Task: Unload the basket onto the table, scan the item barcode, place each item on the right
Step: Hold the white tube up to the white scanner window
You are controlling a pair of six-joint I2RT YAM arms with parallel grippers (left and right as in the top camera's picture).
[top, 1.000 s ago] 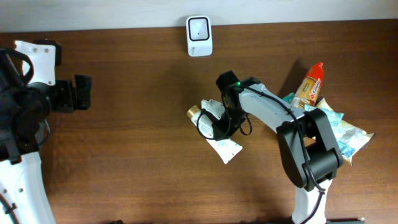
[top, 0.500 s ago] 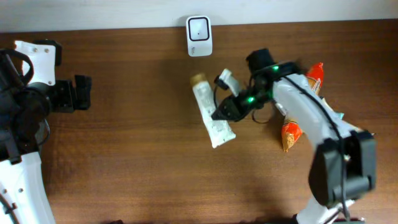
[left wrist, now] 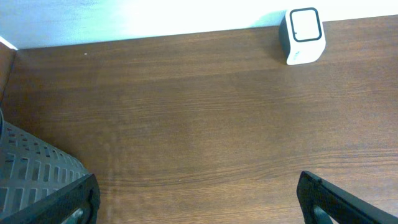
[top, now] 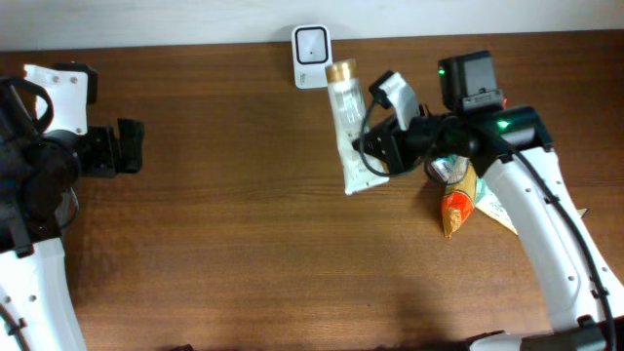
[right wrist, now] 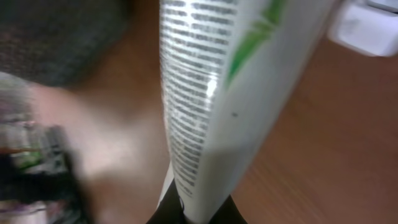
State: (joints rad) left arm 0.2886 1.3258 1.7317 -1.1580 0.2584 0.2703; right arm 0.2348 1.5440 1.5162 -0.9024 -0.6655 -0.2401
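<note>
In the right wrist view you get only a blurred close-up. The white squeeze tube with a gold cap (right wrist: 217,106) fills the frame, its fine print is unreadable, its cap is cut off at the top, and you cannot pick out a barcode. Just a corner of the small white box-shaped scanner (right wrist: 367,28) shows at the upper right. From overhead, the right fingers (top: 378,156) are clamped on the tube near its crimped end, and the cap sits just beside the scanner at the far edge of the dark brown wooden table (top: 224,224). The right arm hides most of the pale crinkled packets (top: 497,213), and an orange and red pouch (top: 454,210) lies against them. The left fingers (left wrist: 336,199) stand wide apart with nothing between them, well apart from the tube.
</note>
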